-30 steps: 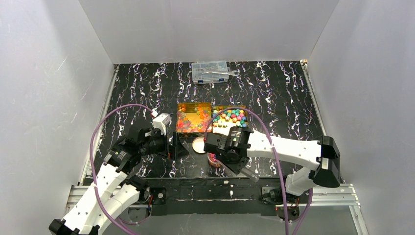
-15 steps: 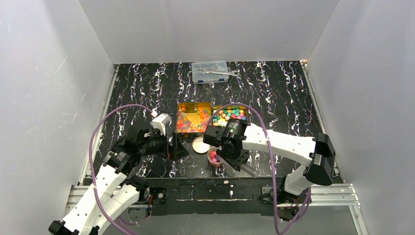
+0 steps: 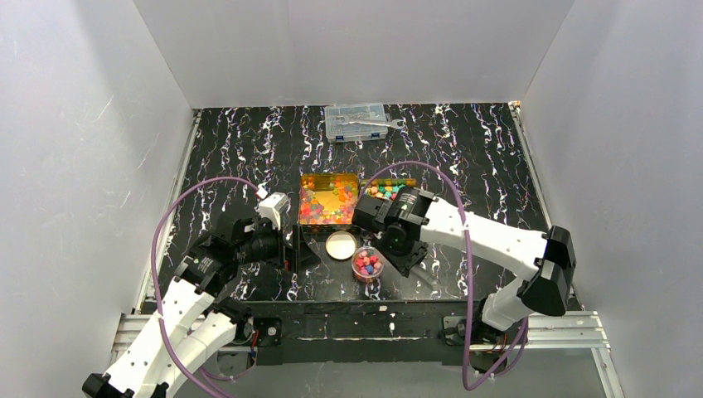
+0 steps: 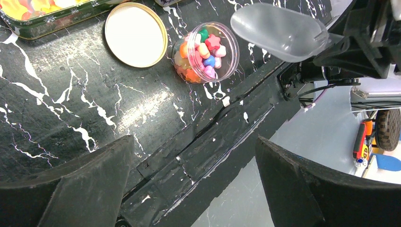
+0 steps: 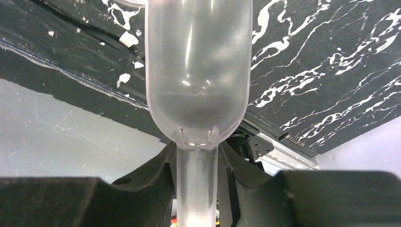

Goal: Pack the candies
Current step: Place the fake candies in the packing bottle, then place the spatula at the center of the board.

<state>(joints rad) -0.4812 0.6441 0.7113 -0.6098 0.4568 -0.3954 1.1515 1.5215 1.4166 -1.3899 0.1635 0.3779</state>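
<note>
**Right gripper pinching a clear scoop beside the candy cup; left gripper spread wide.**

The right gripper (image 5: 196,161) is pressed onto the handle of the scoop (image 5: 197,71). The scoop's long axis runs straight out from the fingers, and its bowl is the end away from the hand. In the left wrist view the bowl's tip points at the small clear cup (image 4: 238,49) and sits just beside its rim. Candies (image 4: 208,49) of mixed colours lie in that cup, and more fill the orange tray (image 3: 329,199) beyond it. A pastel tray (image 3: 390,189) is partly covered by the right arm. The left gripper (image 4: 198,184) hangs well above the table with its jaws far apart and nothing between them. Bare table (image 3: 249,149) separates it from the lid (image 4: 135,34) and the cup ahead. The table's near edge runs closer to the robot's base than both hands, and the scoop bowl is over the table.
</note>
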